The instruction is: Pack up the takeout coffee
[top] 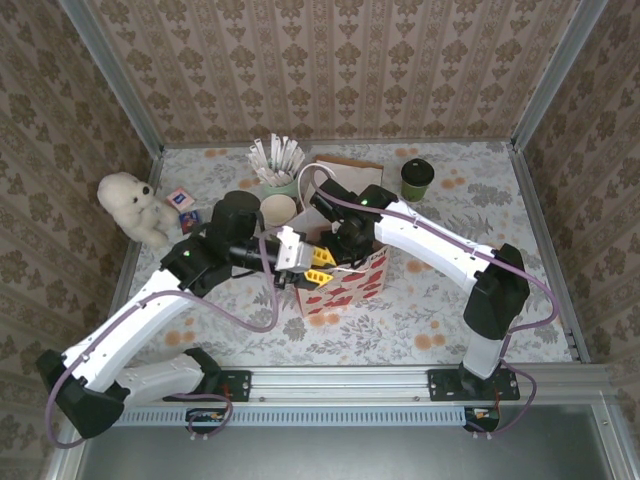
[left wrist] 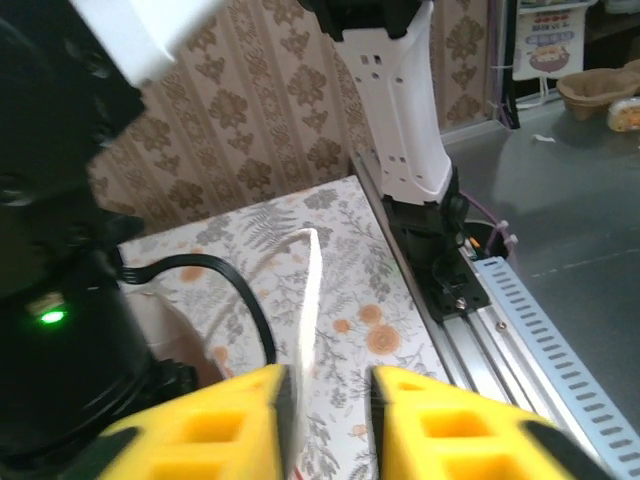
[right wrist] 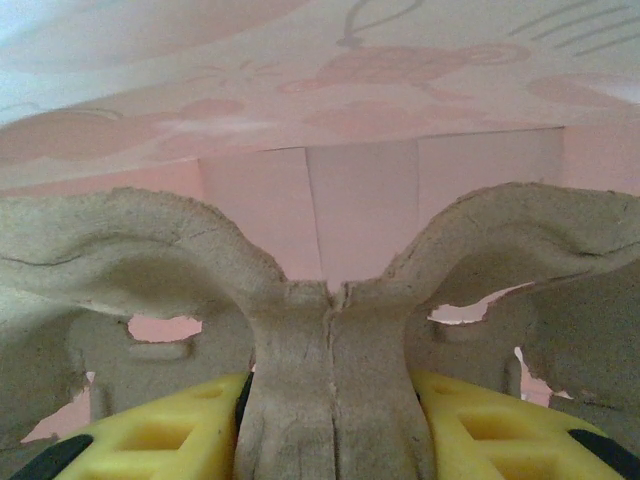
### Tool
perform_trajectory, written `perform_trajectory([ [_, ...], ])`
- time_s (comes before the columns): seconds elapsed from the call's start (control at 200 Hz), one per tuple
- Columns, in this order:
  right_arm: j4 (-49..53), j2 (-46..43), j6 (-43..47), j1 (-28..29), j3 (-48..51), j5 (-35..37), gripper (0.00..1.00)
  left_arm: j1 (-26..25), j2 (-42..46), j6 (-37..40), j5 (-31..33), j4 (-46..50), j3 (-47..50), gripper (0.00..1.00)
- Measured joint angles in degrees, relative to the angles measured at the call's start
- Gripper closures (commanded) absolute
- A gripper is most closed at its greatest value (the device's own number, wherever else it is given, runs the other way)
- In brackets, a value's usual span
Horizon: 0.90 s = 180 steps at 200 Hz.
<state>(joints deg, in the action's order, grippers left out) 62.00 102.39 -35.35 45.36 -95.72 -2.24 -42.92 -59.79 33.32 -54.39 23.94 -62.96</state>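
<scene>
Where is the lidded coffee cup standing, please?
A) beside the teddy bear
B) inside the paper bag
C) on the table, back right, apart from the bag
C: the top view shows the coffee cup upright on the table, well to the right of the paper bag.

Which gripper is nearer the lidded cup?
Right. The right gripper, gripping a cup carrier inside the paper bag, sits nearer the lidded cup; the left gripper is at the bag's farther rim.

1. The table [top: 470, 200] is free at its far right corner, beside the takeout coffee [top: 417, 178].
2. Inside the paper bag [top: 345, 288], a cardboard carrier [right wrist: 120, 250], clamped by the right gripper [right wrist: 330, 425], takes the room.
3. A teddy bear [top: 130, 205] blocks the left edge.
</scene>
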Motion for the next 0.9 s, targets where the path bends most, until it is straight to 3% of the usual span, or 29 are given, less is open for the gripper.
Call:
perform_trajectory([
  [0.14,0.1,0.0,1.8,0.0,0.3,-0.6,0.57,4.8,3.0,-3.6,0.2,-4.5,1.5,0.28],
  [0.275,0.1,0.0,3.5,0.0,1.0,-1.1,0.57,10.0,4.8,-9.4,3.5,-9.5,3.4,0.19],
  [0.35,0.1,0.0,4.3,0.0,1.1,-1.2,0.57,11.2,4.9,-11.6,6.3,-11.0,3.4,0.02],
  [0.375,0.1,0.0,4.7,0.0,1.1,-1.2,0.57,11.3,5.0,-12.5,7.4,-11.4,3.5,0.00],
  [0.655,0.4,0.0,7.2,0.0,1.1,-1.2,0.57,13.5,-4.5,-26.0,26.6,-9.8,-5.5,0.09],
  [0.9,0.4,0.6,7.3,-0.7,1.3,-1.1,0.58,13.5,-12.3,-29.7,27.6,-7.1,-10.7,0.34],
])
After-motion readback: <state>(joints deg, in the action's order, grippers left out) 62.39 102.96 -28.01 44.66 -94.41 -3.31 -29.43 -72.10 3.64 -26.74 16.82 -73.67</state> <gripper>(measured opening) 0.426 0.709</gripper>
